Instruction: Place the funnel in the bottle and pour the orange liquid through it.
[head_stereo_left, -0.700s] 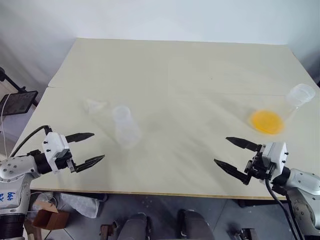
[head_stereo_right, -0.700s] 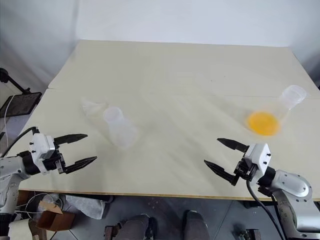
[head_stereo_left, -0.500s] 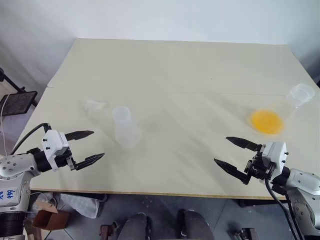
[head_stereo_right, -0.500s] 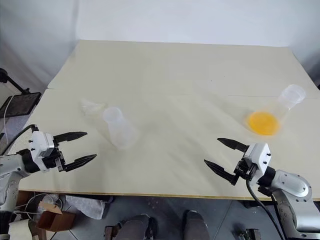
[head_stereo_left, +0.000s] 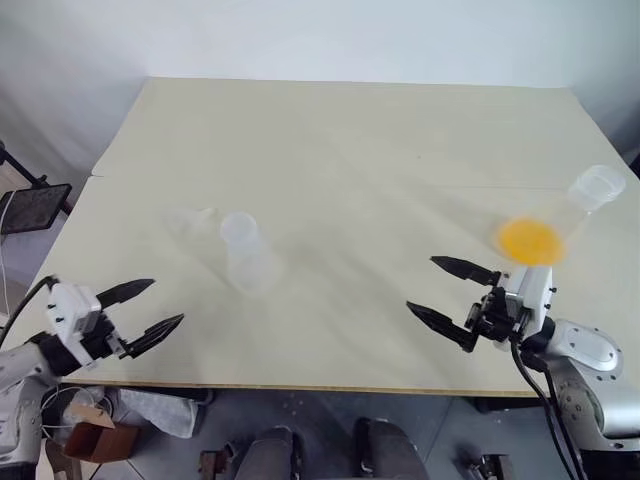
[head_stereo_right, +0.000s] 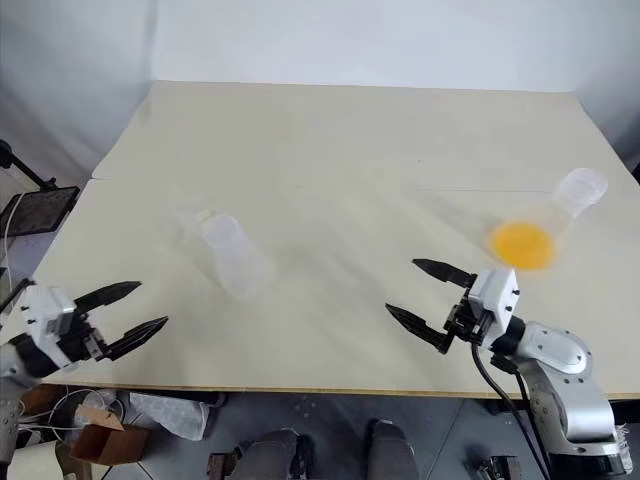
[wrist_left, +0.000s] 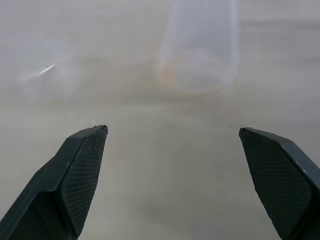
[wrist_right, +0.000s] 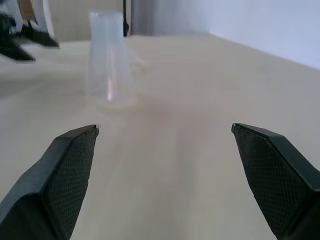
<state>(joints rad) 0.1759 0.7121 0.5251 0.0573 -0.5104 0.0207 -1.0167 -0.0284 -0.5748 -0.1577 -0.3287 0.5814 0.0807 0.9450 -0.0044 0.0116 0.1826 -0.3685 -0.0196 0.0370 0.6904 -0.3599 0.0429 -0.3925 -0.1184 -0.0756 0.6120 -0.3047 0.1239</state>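
Probably the clear funnel (head_stereo_left: 196, 222) is light and slippery; pinch its rim gently. Both the left gripper (head_stereo_left: 141, 309) and right gripper (head_stereo_left: 438, 291) gape wide, holding nothing.

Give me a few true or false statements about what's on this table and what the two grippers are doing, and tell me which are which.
1. The clear frosty plastic bottle stands upright on the beige table. True.
2. The small clear plastic funnel already sits in the bottle's neck. False: it lies on the table beside the bottle.
3. The right gripper is shut on the clear conical flask. False: it is open and holds nothing.
4. The orange liquid is in the flask on the robot's right side. True.
5. The left gripper is open, short of the bottle. True.
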